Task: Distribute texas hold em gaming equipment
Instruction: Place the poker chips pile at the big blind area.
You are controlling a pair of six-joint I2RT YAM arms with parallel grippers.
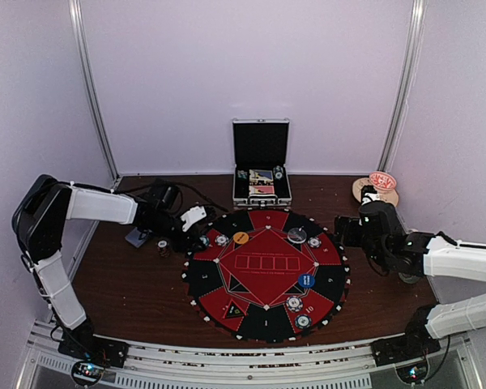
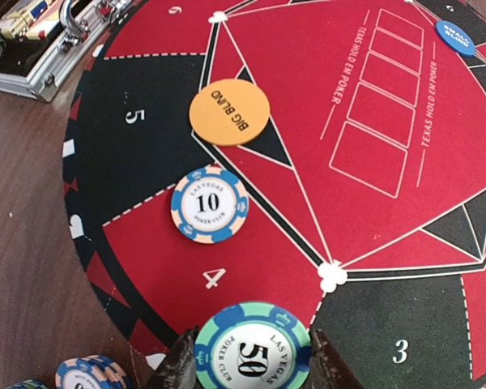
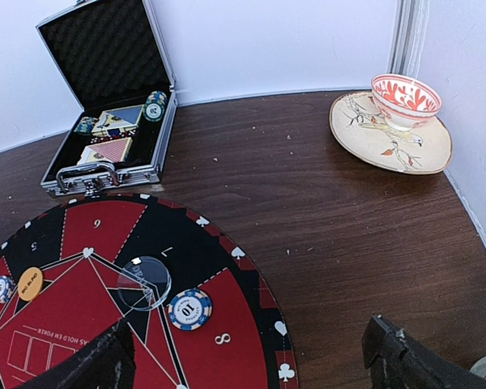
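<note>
The round red-and-black Texas Hold'em mat [image 1: 263,275] lies mid-table. My left gripper [image 2: 251,356] is shut on a teal-and-blue 50 chip [image 2: 253,350], low over the mat's segment 4 at its left rim [image 1: 202,241]. A blue-and-cream 10 chip [image 2: 210,204] and the orange Big Blind disc [image 2: 229,112] lie further in. A blue Small Blind disc [image 2: 455,36] sits across the mat. My right gripper [image 3: 243,365] stands open and empty above the mat's right rim [image 1: 340,231]. Ahead of it lie another 10 chip [image 3: 189,309] and a clear dealer disc [image 3: 144,283].
An open aluminium case [image 1: 262,174] with card packs [image 3: 109,138] and chips stands at the back. A tan dish with a red-white cup [image 3: 389,130] sits back right. Loose chips [image 2: 91,377] lie off the mat's left edge. More chips [image 1: 294,303] rest on the near segments.
</note>
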